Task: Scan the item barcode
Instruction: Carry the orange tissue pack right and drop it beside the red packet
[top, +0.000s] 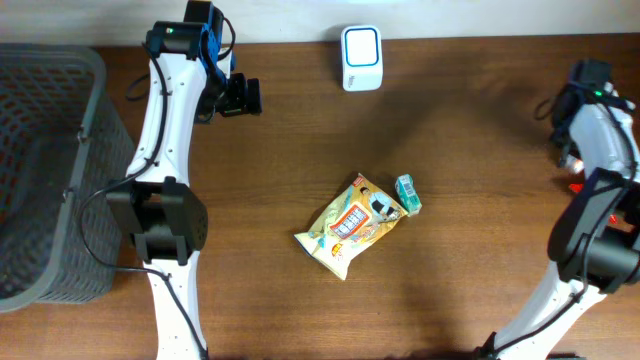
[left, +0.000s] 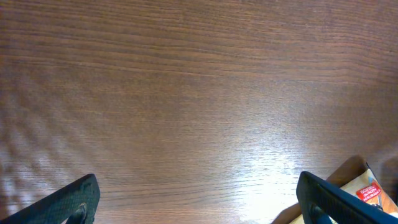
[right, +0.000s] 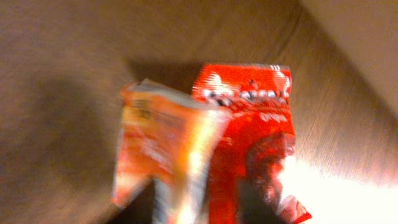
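lying in the middle of the table (top: 480, 130), the yellow snack bag (top: 350, 226) has a small green packet (top: 408, 193) just beside it, well apart from the white scanner (top: 360, 57). the left gripper (left: 196, 190) hangs released over bare wood. the right gripper (top: 571, 155) has a blurred view: an orange packet (right: 161, 143) overlaps a red packet (right: 252, 118), and whether it grips either cannot be told.

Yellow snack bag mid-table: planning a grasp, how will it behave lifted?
The yellow snack bag looks puffy and crinkled, probably light and floppy, sagging from an edge grip. Its glossy film may slip. Pushing it would likely shift the green packet at its corner.
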